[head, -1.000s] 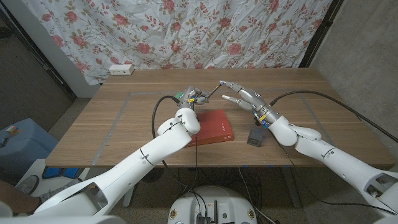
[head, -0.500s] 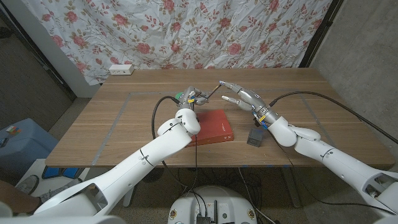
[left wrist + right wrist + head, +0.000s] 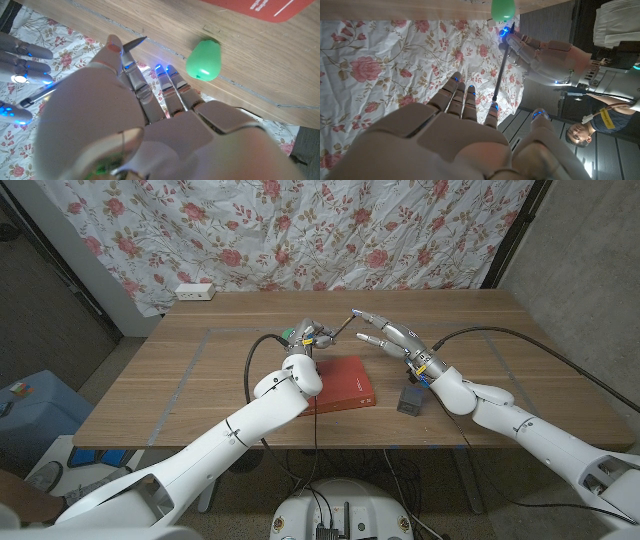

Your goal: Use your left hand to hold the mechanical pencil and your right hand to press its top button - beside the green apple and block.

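The mechanical pencil (image 3: 340, 331) is up off the worktop (image 3: 200, 380), a thin dark rod slanting from the left hand (image 3: 308, 338) upward toward the right hand (image 3: 388, 335), over the far middle of the wood. The left hand has its fingers curled round the pencil's lower end and grips it; in the right wrist view the pencil (image 3: 500, 67) runs from that closed hand (image 3: 535, 50) to one fingertip of the right hand (image 3: 470, 120). The right hand holds nothing: its fingers are stretched out and apart, one fingertip (image 3: 357, 313) meeting the pencil's upper end, though whether it bears down on the button cannot be told. The green apple (image 3: 289, 334) lies on the worktop just beside the left hand, on its far side; the left wrist view shows it (image 3: 204, 60) resting on the wood past that hand's fingers (image 3: 170, 87). A red book (image 3: 340, 383) lies flat nearer the robot, its left part hidden under the left forearm. A small dark block (image 3: 411, 399) stands to the right of the book, beside the right wrist. A flowered cloth (image 3: 300, 230) hangs behind the worktop, and a person (image 3: 600, 122) shows at the edge of the right wrist view.
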